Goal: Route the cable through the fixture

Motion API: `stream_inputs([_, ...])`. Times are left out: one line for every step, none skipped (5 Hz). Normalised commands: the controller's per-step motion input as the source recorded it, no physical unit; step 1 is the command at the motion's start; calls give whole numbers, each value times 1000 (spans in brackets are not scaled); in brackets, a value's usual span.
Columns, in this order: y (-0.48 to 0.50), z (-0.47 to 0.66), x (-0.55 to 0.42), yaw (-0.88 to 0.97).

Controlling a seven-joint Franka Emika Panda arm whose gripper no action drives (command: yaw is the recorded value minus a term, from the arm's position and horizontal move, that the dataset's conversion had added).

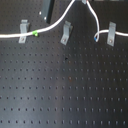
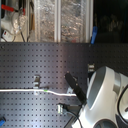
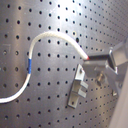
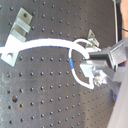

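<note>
First wrist view: gripper (image 3: 89, 59) pinching cable (image 3: 50, 35) mid-length; we'd keep slack low, steer toward clip (image 3: 79, 89) slot.

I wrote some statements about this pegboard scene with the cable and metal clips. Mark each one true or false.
1. The cable is white. True.
2. The first exterior view shows three metal clips on the pegboard. True.
3. The green band sits at the rightmost clip in the first exterior view. False: it lies near the leftmost clip.
4. The gripper holds nothing. False: it grips the cable.
5. The pegboard is white. False: it is dark.
</note>
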Motion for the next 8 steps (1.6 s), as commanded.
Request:
stream_inputs([15,24,14,0])
stream_inputs([-91,500,-94,0])
stream_inputs([-169,630,-224,-66])
stream_inputs([-55,309,-443,-451])
stream_inputs([67,109,-488,-680])
stream_inputs([87,7,-371,-294])
stream_inputs([57,9,-375,-188])
stream_inputs([-8,17,-309,-268])
